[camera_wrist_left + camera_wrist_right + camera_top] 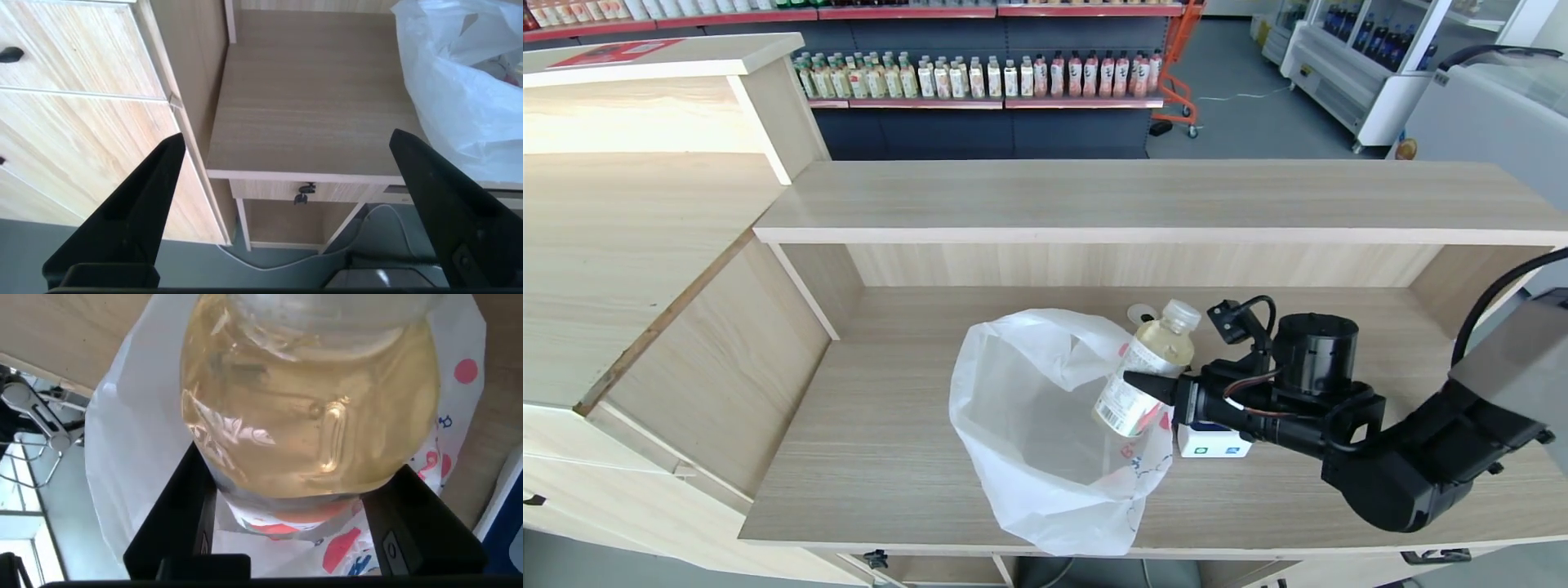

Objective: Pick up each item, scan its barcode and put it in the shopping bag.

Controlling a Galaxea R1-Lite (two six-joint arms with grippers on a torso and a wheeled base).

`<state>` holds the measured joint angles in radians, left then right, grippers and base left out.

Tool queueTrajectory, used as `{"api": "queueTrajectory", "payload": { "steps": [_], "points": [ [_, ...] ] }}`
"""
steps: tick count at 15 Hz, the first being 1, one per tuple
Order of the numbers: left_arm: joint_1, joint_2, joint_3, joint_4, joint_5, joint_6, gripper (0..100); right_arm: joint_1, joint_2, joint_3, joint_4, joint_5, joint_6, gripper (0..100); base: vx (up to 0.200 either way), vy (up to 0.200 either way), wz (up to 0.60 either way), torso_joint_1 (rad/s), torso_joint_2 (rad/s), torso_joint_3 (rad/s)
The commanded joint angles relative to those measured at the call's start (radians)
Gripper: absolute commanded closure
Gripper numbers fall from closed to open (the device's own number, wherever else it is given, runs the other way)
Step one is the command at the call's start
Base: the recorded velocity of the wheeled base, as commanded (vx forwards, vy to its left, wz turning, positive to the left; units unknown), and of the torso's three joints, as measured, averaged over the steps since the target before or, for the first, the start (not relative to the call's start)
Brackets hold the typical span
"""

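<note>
One bottle [1153, 353], one bag [1029, 433], one box [1210, 446]

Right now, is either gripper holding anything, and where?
The right gripper holds the bottle around its labelled middle; the left gripper is open, empty.

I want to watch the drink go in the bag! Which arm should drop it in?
The right arm. Its tool grips the bottle just above the bag, while the left tool hangs open by the counter's edge, holding nothing.

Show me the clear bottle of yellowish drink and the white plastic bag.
clear bottle of yellowish drink [1150, 358]: head view, on its label.
white plastic bag [1021, 416]: head view, on its translucent side wall.
</note>
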<state>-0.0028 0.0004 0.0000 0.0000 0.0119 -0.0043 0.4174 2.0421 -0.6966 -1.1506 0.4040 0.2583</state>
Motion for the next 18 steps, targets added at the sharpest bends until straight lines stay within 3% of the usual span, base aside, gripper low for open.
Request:
{"api": "queueTrajectory", "payload": {
  "steps": [1,6,12,13,18],
  "points": [
    [0.000,0.000,0.000,0.000,0.000,0.000,0,0.015,0.076,-0.035,-0.001,-0.021,-0.042,100,0.000,0.000,0.00,0.000,0.00,0.000],
    [0.000,0.000,0.000,0.000,0.000,0.000,0,0.027,0.196,-0.083,-0.008,-0.045,-0.327,100,0.000,0.000,0.00,0.000,0.00,0.000],
    [0.000,0.000,0.000,0.000,0.002,0.000,0,0.058,0.277,-0.150,-0.037,-0.047,-0.501,100,0.000,0.000,0.00,0.000,0.00,0.000],
    [0.000,0.000,0.000,0.000,0.000,0.000,0,0.063,0.283,-0.150,-0.058,-0.047,-0.505,0,0.000,0.000,0.00,0.000,0.00,0.000],
    [0.000,0.000,0.000,0.000,0.000,0.000,0,0.072,0.244,-0.138,-0.060,-0.045,-0.430,0,0.000,0.000,0.00,0.000,0.00,0.000]
  ]
}}
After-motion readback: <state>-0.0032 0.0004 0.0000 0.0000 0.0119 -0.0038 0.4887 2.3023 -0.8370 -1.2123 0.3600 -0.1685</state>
